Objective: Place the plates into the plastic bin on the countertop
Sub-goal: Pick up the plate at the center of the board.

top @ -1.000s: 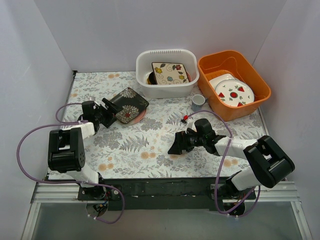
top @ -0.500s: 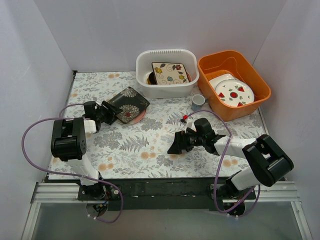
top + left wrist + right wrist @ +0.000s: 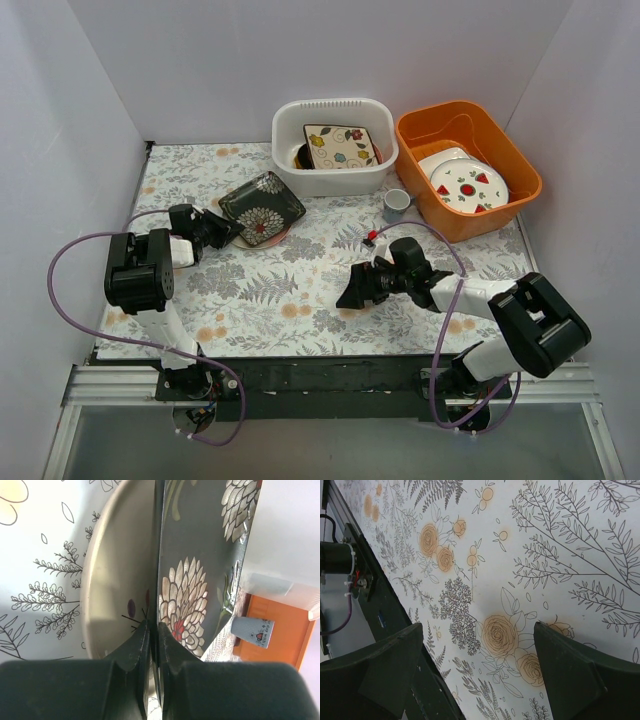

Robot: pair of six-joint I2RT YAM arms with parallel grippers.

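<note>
Surface: we see a flat pale countertop printed with grey fern leaves and small orange flowers (image 3: 300,290), closed in by plain white walls at the left, back and right.
Back row: a white translucent rounded plastic bin (image 3: 335,182) holds a cream floral square plate (image 3: 340,146). An orange plastic tub (image 3: 500,212) just right of it holds white round plates with red fruit marks (image 3: 468,185). A small grey cup (image 3: 397,203) stands near both.
Left arm: folded low at the left edge, reaching right. The left gripper (image 3: 225,232) is pinched tight on the edge of a black white-flowered square plate (image 3: 262,207), which sits tilted outside the bin, in front of it and to its left.
Right arm: stretched low across the middle. The right gripper (image 3: 352,290) is spread wide and holds nothing.
Left wrist only: we see both fingers (image 3: 132,645) squeezing that rim, with a pink round plate (image 3: 112,580) under it.
Right wrist only: bare print and a dark edge rail (image 3: 385,605).
</note>
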